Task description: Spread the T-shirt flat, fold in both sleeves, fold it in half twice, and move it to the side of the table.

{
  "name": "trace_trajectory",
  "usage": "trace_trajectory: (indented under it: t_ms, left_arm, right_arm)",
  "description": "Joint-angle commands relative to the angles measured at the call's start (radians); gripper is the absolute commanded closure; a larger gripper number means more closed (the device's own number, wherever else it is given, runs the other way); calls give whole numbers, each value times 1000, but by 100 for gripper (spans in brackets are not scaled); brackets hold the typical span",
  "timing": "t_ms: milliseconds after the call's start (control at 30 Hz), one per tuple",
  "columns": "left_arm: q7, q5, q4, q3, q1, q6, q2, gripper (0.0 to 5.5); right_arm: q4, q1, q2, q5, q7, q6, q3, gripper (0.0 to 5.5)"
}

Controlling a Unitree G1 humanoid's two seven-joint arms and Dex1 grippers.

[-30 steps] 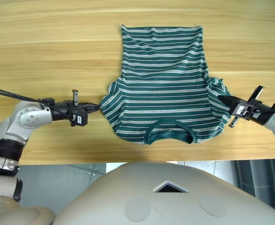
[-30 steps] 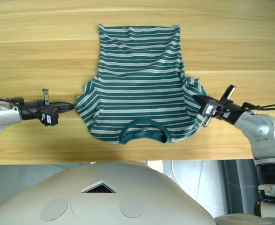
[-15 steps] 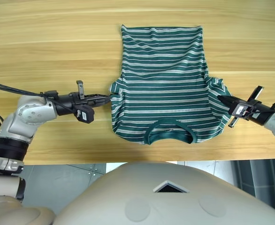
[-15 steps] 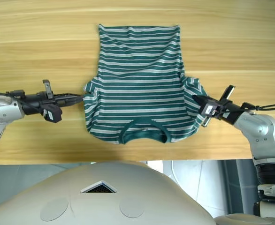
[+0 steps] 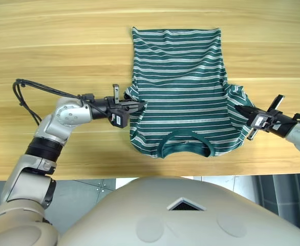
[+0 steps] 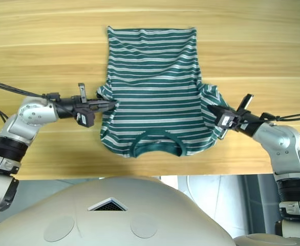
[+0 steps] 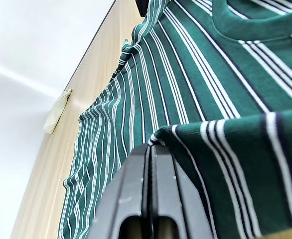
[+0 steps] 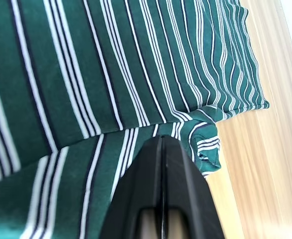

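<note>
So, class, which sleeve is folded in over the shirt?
The left sleeve, held over the shirt by the left gripper; the right sleeve sticks out sideways.

Past the near edge of the table (image 5: 63,164) I see floor tiles (image 5: 83,190), dark grey on my left and my right and paler toward the middle. From my left wrist, a small pale scrap (image 7: 56,110) sits just beside the table's edge, against a plain white surface (image 7: 31,45). What it is I cannot tell.

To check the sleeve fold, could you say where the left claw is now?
In the eye views, the left claw is at the left side of the T-shirt, shut on its sleeve.
</note>
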State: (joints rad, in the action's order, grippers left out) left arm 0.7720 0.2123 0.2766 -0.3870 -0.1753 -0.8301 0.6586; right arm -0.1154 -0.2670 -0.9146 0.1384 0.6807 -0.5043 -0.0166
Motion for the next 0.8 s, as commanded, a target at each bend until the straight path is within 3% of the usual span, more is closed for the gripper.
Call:
trace_trajectory:
  t_ms: [33,600,733,800]
  left_arm:
    - [-4,26,12,-34,-32,9,-45,547]
    - [-185,215,217,-100,-111,63,-223,547]
    - [-103,143,201,-133,-79,60,-219,550]
    - [-61,108,189,-147,-70,57,-202,519]
  right_arm:
    - [17,4,4,-1,11,1,8,550]
    - [24,-3,7,-8,6,1,18,550]
    - [40,1,11,-32,-15,5,-18,531]
    - [53,6,15,-47,-31,11,-47,507]
